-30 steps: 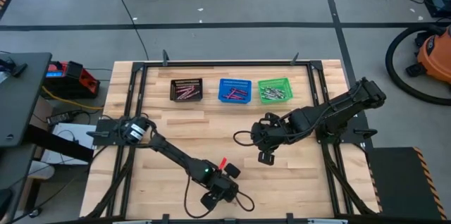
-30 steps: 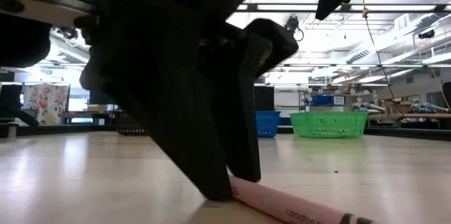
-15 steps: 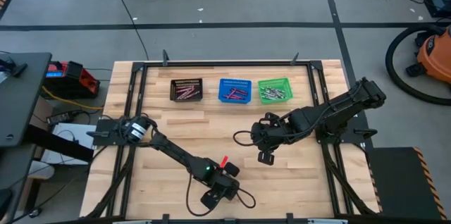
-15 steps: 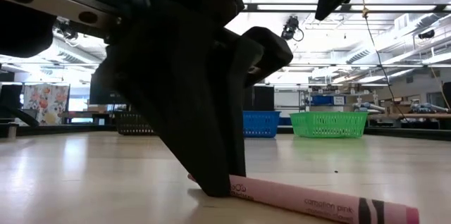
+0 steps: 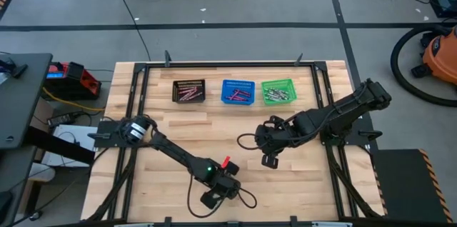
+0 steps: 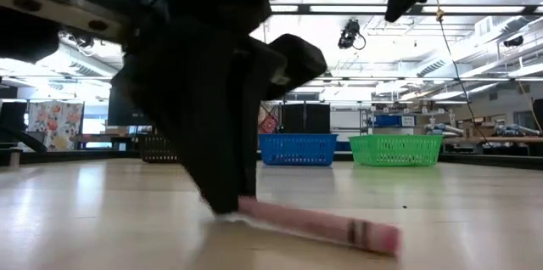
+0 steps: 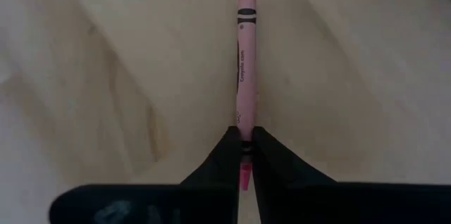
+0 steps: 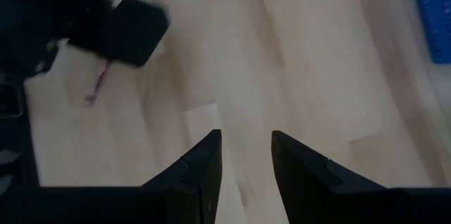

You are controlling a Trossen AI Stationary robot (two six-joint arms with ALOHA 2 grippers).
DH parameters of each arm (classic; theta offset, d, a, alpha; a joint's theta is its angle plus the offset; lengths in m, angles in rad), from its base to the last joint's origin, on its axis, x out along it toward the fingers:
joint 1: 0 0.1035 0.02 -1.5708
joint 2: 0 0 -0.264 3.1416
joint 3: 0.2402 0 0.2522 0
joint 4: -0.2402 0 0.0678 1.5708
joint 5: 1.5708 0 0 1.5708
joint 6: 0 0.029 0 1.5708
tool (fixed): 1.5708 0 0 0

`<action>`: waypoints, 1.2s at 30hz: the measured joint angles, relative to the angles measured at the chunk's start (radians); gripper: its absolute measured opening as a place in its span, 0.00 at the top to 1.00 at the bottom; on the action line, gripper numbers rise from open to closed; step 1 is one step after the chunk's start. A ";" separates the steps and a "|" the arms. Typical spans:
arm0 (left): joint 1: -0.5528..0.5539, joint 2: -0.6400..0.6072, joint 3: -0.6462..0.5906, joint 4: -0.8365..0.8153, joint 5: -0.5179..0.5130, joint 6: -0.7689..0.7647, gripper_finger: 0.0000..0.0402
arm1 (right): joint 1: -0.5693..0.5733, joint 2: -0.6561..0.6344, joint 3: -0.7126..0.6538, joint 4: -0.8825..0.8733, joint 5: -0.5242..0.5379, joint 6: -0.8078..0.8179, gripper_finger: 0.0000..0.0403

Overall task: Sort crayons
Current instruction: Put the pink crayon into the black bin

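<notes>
A pink crayon (image 7: 244, 76) lies near the table's front, by the middle (image 5: 226, 163). My left gripper (image 7: 245, 155) is shut on it; in the low view the crayon (image 6: 314, 223) sticks out from under the dark fingers. My right gripper (image 5: 268, 157) hangs open above the table's middle right, with nothing between its fingers (image 8: 246, 155). At the far side a black basket (image 5: 189, 90), a blue basket (image 5: 238, 91) and a green basket (image 5: 278, 91) stand in a row, each holding several crayons. My left gripper pinches the pink crayon near one end (image 7: 244, 148) between its two fingertips, and a short stub shows behind them. The fingers (image 6: 212, 134) slant steeply down from above and lie in line with the crayon. The crayon slopes down from the held end toward its free end (image 6: 382, 239), low over the table.
Bare wooden tabletop (image 5: 178, 127) lies between the grippers and the baskets. A black frame rail (image 5: 214, 63) runs round the table. The right arm (image 5: 335, 113) reaches in from the right side.
My left gripper has shut and taken hold of the pink crayon near its end. The crayon has kept about the same slant, and its held end has not come up any higher. My right gripper has kept still.
</notes>
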 joint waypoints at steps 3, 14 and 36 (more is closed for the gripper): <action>0.001 -0.039 -0.003 -0.020 -0.046 -0.001 0.95 | 0.021 0.000 0.000 -0.001 -0.029 0.003 0.68; -0.006 -0.121 0.002 -0.054 -0.146 -0.054 0.95 | 0.210 0.000 0.000 -0.002 0.024 0.101 0.68; -0.005 -0.133 0.005 0.337 -0.187 0.000 0.95 | 0.567 0.113 -0.004 0.057 0.370 0.293 0.68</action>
